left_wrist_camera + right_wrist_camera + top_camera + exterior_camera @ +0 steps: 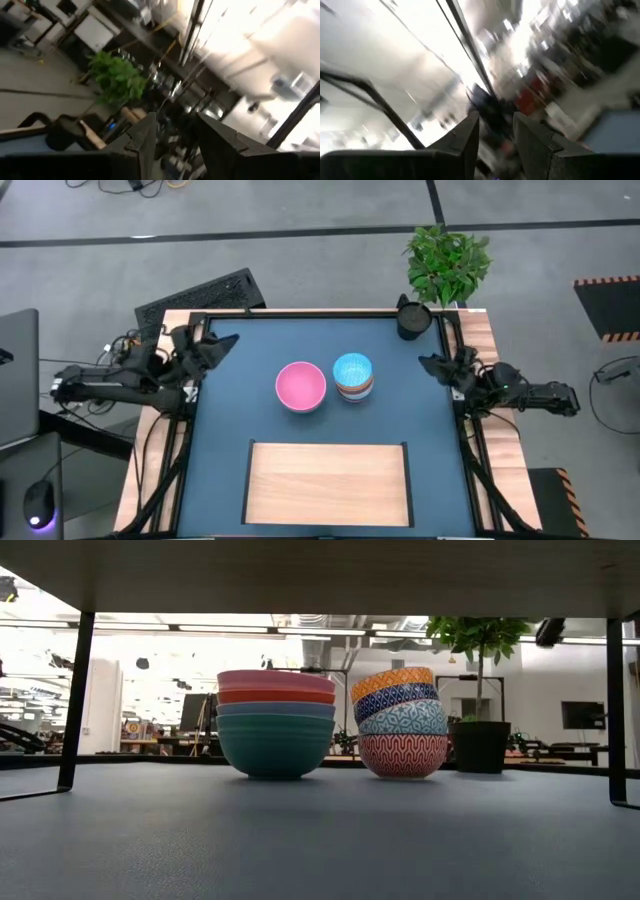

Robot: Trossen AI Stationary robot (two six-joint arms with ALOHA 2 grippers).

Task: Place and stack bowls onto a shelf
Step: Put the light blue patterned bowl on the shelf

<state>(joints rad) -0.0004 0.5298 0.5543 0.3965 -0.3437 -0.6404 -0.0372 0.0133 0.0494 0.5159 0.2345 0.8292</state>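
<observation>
Two stacks of bowls stand on the dark blue tabletop. The wide plain bowls (300,386) have pink on top, with red and green below it (276,725). To their right, the smaller patterned bowls (353,375) have light blue showing on top from above, and several patterned bowls nested (400,723). The shelf (328,480) is a pale wooden board at the table's near edge, standing on thin dark legs (75,700). My left gripper (218,345) is moving, part open, at the table's left edge. My right gripper (436,365) is moving, part open, at the right edge. Neither holds anything.
A dark pot (413,318) stands at the table's far right corner, with a plant (447,260) growing from it. A large black textured slab lies on the floor beyond the far left corner. Bare blue tabletop (230,420) lies between the bowls and the shelf.
</observation>
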